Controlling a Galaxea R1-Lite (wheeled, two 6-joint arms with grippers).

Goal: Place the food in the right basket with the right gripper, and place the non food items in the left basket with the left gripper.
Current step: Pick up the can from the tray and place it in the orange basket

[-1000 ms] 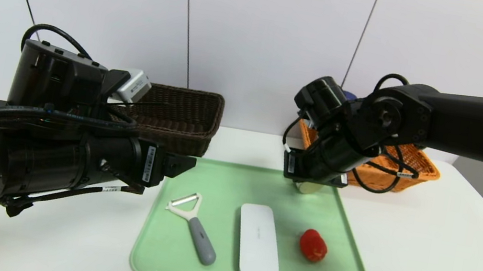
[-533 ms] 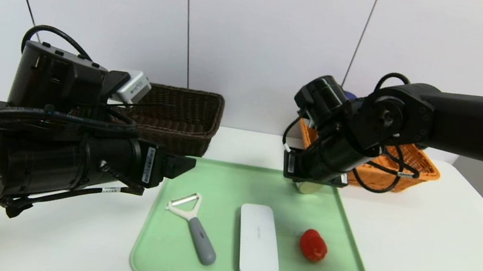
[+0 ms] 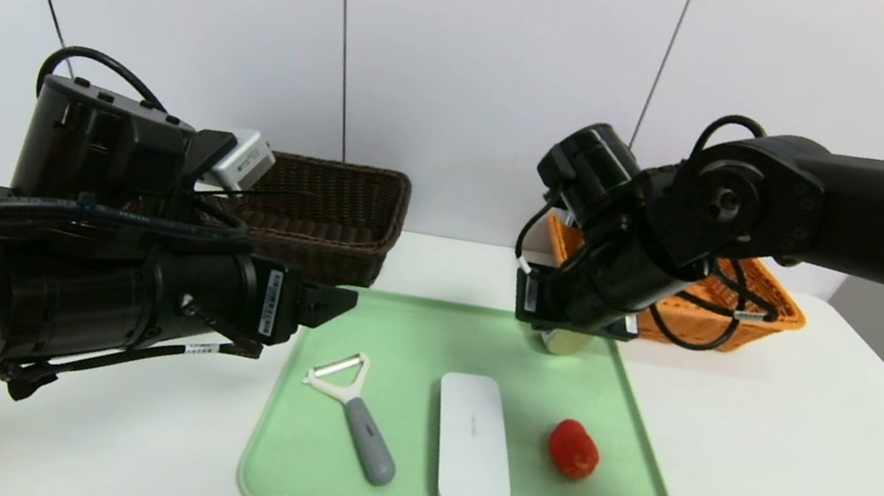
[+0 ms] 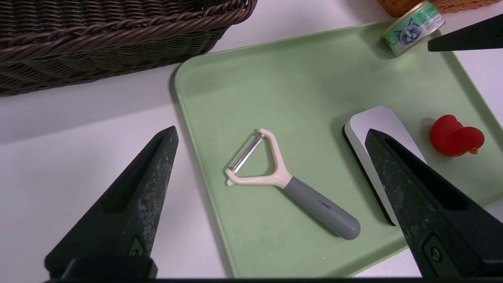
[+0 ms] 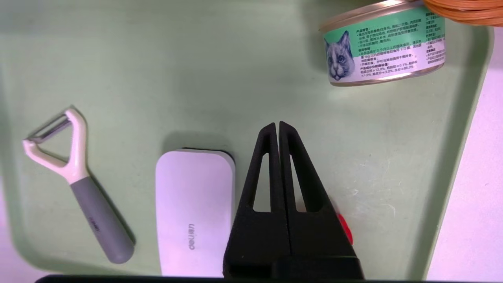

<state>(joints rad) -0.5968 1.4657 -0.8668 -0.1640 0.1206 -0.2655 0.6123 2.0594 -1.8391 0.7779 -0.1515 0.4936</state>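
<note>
Judging by the layout, the food step is in hand: the tin can (image 5: 384,47) lies on its side at the tray's (image 5: 165,63) far corner beside the right basket (image 3: 769,310), ungrasped. The right gripper (image 5: 278,127) (fingers pressed together, holding nothing) hangs short of it, so spreading and reaching are called for; the left gripper (image 4: 271,165) is parked spread wide above the peeler (image 4: 290,184).

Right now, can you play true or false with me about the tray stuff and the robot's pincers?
1. The can sits on the green tray. True.
2. The right pincer holds the can. False: it is shut on nothing, above the tray.
3. The left pincer is wide open. True.
4. The peeler lies in the dark basket. False: it lies on the tray.
5. The red thing is beside the white case. True.
</note>
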